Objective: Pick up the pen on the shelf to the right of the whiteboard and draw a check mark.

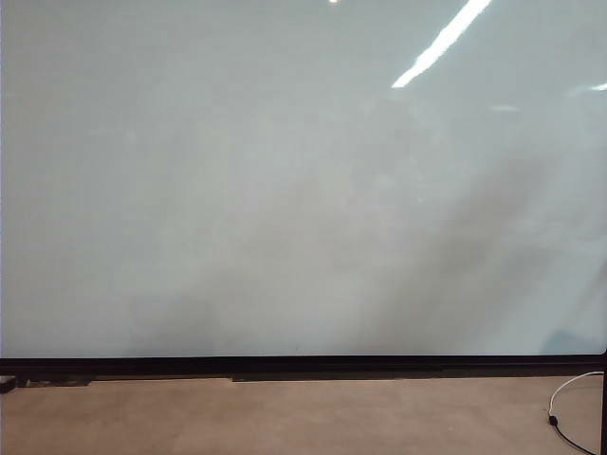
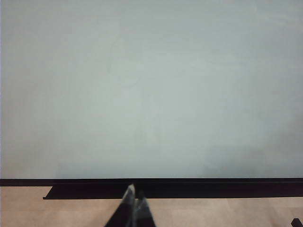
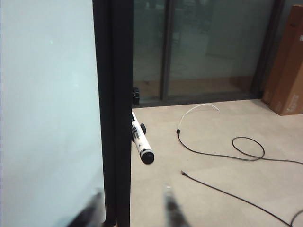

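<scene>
Exterior view: the large glossy pale grey-white whiteboard (image 1: 285, 190) fills nearly the whole frame, its thin black lower frame running above a beige floor (image 1: 285, 417); ceiling lights reflect near the upper right, and a white cable (image 1: 569, 393) lies on the floor at the lower right. No arm and no drawn mark is visible here. Left wrist view: the left gripper (image 2: 132, 208) points at the board's lower edge, its two dark fingertips (image 2: 127, 201) pressed together, nothing between them. Right wrist view: the right gripper (image 3: 132, 208) sits low in frame, blurred, its fingers standing apart, one before the board's face and the other past its black vertical edge frame (image 3: 113, 109). The slim white-barrelled pen with a black end (image 3: 140, 140) projects from a mount on that edge frame, beyond the gripper and clear of both fingers. Black cables (image 3: 236, 151) trail across the floor behind.
</scene>
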Action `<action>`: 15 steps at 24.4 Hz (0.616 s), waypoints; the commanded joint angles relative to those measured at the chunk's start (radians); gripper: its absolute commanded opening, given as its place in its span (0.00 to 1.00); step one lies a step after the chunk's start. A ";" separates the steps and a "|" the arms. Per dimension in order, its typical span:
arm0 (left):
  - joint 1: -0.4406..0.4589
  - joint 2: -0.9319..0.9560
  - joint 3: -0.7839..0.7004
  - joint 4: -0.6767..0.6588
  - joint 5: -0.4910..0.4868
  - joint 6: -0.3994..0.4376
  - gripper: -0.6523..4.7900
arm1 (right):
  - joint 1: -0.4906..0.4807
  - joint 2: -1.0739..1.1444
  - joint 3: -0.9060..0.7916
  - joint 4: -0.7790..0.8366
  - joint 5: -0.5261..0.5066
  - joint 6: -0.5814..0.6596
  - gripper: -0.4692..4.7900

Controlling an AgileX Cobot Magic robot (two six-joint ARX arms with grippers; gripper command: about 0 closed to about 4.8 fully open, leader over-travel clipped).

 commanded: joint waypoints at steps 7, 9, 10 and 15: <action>0.000 0.000 0.003 0.013 0.000 0.004 0.11 | -0.045 0.214 0.005 0.294 -0.080 -0.004 0.48; 0.000 0.000 0.003 0.013 0.000 0.004 0.11 | -0.047 0.261 0.007 0.332 -0.087 -0.029 0.48; 0.000 0.000 0.003 0.013 0.000 0.004 0.11 | -0.053 0.273 0.009 0.334 -0.091 -0.033 0.48; 0.000 0.000 0.003 0.013 0.000 0.004 0.11 | -0.105 0.349 0.018 0.385 -0.178 -0.035 0.48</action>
